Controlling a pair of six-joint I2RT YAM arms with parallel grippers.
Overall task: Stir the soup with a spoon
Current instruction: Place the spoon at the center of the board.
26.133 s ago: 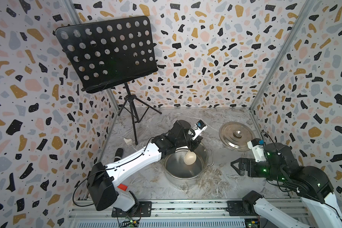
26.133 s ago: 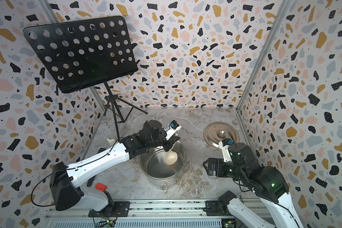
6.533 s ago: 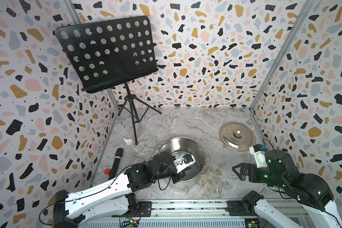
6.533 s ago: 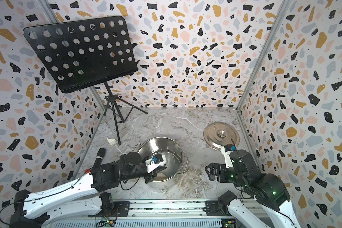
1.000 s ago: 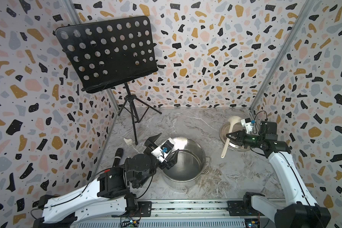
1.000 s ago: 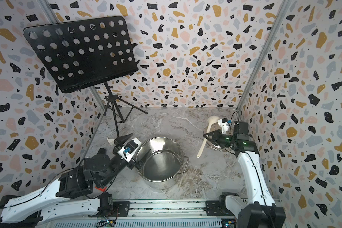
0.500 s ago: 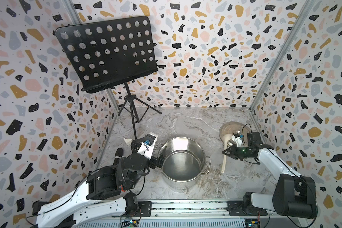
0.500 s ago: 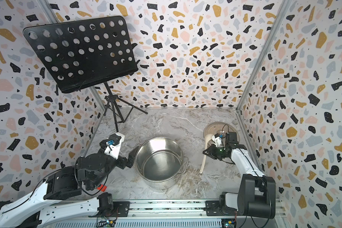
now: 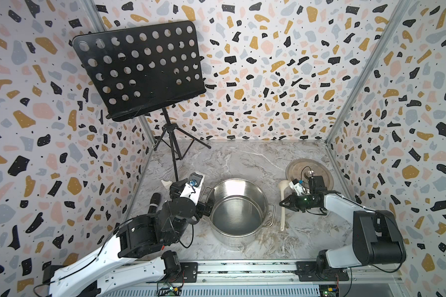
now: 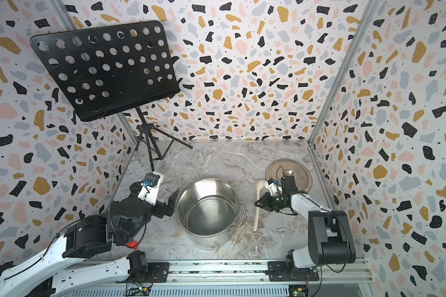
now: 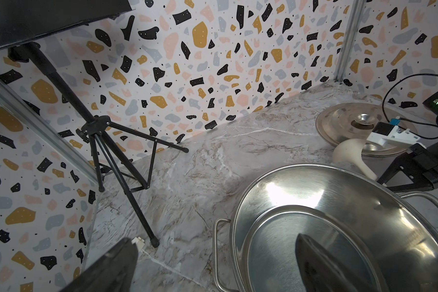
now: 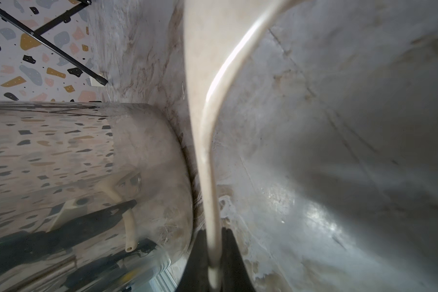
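Your right pincer (image 9: 283,203) is clamped on the handle of the spoon (image 9: 282,218). The right wrist view shows a black finger (image 12: 195,265) on each side of the cream shaft. The spoon is outside the pot (image 9: 238,190), in the strip of worktop (image 9: 242,159) just right of it. It runs near to far, with its bowl at the far end by the near-left rim of the lid (image 9: 322,171). You cannot tell from these views whether the bowl touches that rim or the worktop.

The spoon's near tip ends close to the pot's right loop handle, so that strip is narrow. The pot wall is on the left of it and your right arm on the right.

Your left pincer (image 9: 206,205) is spread wide and holds nothing. In the left wrist view, one finger hangs over the pot's interior and the other is outside, so the two straddle the left rim and its loop handle.

The lid lies flat, far right, close to the right wall. The microphone (image 9: 153,203) lies along the left edge beside your left arm. The music stand (image 9: 139,69) has its legs in the far-left corner. Between those legs and the lid, beyond the pot's far rim, is a broad stretch of open marble.
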